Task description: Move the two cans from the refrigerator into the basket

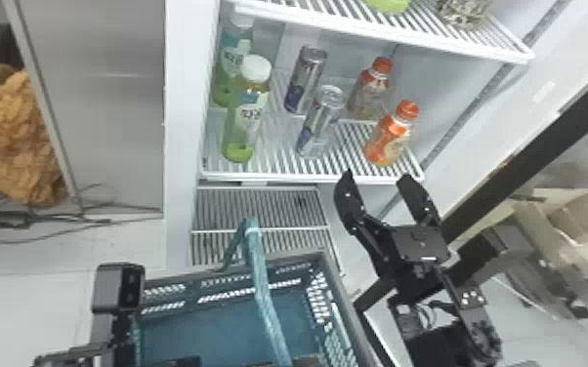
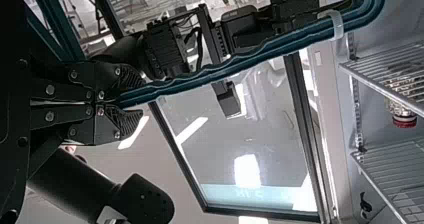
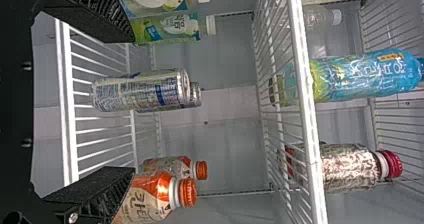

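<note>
"Teal plastic comes first, yes? What has hold of it, nearest us?"

"The left gripper [image 1: 180,362], at the near left. Its jaws are clenched on the handle [image 1: 261,283] of the basket [image 1: 346,297], as the left wrist view tells plainly. The basket sits at the near middle, before the refrigerator, with the handle standing up over it."

"And the right gripper [image 1: 378,178]?"

"To the right and beyond the basket, pointing at the shelf [image 1: 278,174]. Its jaws are released and spread wide, with nothing between them."

"So where are the two cans?"

"Both upright on that shelf. The near can [image 1: 321,122] stands around the middle, between the near green bottle [image 1: 244,122] on the left and the near orange-capped bottle [image 1: 390,139] on the right."

"Does the right wrist view agree?"

"It does: the near can appears past the gap between the fingers, apart from them. The far can [image 1: 306,80] is behind it, near the far orange-capped bottle [image 1: 370,90] to its right. The far green bottle [image 1: 232,58] is to its left."

"Anything higher up?"

"An upper shelf [image 1: 381,34], carrying a red-capped bottle [image 3: 350,166] towards the right and a blue-labelled bottle [image 3: 365,76] to the left of it."
</note>
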